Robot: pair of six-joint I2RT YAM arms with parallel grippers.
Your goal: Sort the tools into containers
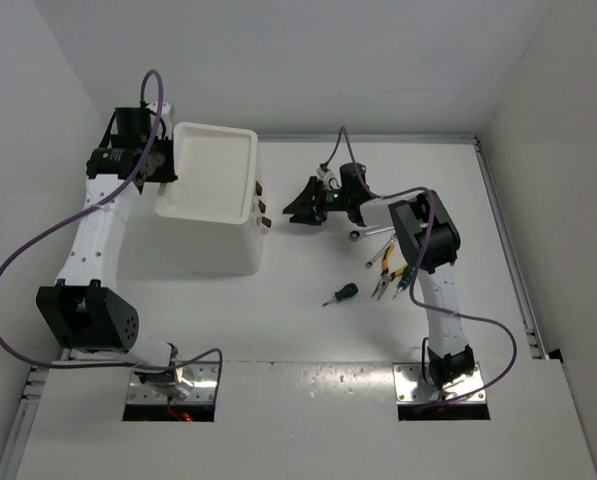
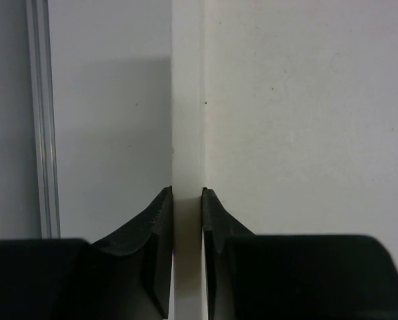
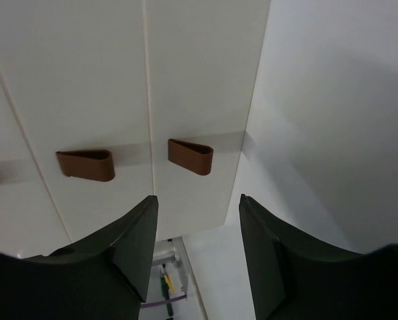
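Note:
The white box unit (image 1: 216,252) stands at the left, its shallow top tray (image 1: 216,131) holding nothing. My left gripper (image 1: 164,171) is shut on the tray's left rim (image 2: 187,100), one finger on each side of the thin white wall, as the left wrist view shows (image 2: 187,192). My right gripper (image 1: 298,212) is open and empty, facing the drawer fronts (image 3: 119,80) with their red-brown handles (image 3: 191,156), a short way off. The tools lie right of centre: a green-handled screwdriver (image 1: 342,294), yellow-handled pliers (image 1: 386,280) and a silver wrench (image 1: 364,234), partly hidden by the right arm.
Walls enclose the table on the left, back and right. A metal rail (image 1: 506,250) runs along the right edge. Purple cables loop from both arms. The right arm's elbow (image 1: 425,235) hangs over the pile of tools.

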